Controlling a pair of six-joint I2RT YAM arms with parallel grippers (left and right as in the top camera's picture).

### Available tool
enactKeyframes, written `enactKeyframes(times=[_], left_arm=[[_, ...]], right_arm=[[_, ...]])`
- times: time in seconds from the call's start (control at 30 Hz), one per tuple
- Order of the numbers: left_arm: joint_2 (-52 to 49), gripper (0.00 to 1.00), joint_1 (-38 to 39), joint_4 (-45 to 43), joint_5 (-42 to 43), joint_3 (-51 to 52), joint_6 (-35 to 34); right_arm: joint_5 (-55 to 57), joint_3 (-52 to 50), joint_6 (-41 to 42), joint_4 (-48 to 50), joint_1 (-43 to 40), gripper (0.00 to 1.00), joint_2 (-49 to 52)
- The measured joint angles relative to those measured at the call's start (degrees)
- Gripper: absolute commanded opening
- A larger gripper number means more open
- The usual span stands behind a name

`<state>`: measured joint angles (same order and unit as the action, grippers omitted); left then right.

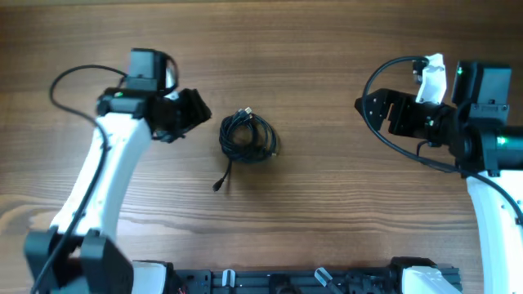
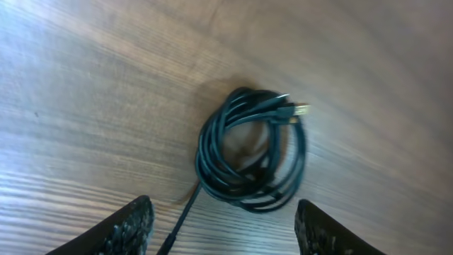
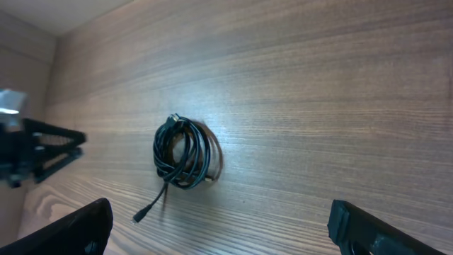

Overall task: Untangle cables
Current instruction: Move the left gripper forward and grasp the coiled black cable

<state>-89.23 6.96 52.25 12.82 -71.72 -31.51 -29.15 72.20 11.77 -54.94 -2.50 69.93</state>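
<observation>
The cables [image 1: 248, 135] lie as one tight black coil on the wooden table, between my two arms, much nearer the left one. A loose tail with a small plug [image 1: 218, 186] trails from the coil toward the front edge. My left gripper [image 1: 194, 110] hovers just left of the coil, open. In the left wrist view the coil [image 2: 251, 152] lies just ahead of the left gripper [image 2: 225, 230], and the tail [image 2: 180, 219] runs into the gap between its fingers, which do not touch it. My right gripper [image 1: 368, 106] stands open far to the right. From the right wrist, the coil [image 3: 185, 152] is well ahead of the right gripper [image 3: 219, 227].
A thick black arm cable [image 1: 65, 82] loops out behind my left arm, and another [image 1: 392, 139] curves round my right wrist. A black rail with clips [image 1: 310, 280] runs along the table's front edge. In the right wrist view my left gripper [image 3: 35, 149] shows at the left edge.
</observation>
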Motion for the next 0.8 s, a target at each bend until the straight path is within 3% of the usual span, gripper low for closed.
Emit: enactKeyframes(times=[0.2,0.43,0.8], left_arm=[[-8.52,0.57,5.33,-1.73,-6.69,-0.02,-7.50],[-15.91,0.54,8.83,-3.82,-9.09,-0.02,-13.25],[-19.63,0.48,12.17,-5.22,-12.61,-0.02,-15.37]], right_arm=[[0.00,0.00,0.00,-0.55,0.00,1.00,1.11],[0.02,0.00,0.00,-1.27,0.00,1.00,1.33],[0.02,0.00,0.00,-1.64,0.00,1.00,1.36]])
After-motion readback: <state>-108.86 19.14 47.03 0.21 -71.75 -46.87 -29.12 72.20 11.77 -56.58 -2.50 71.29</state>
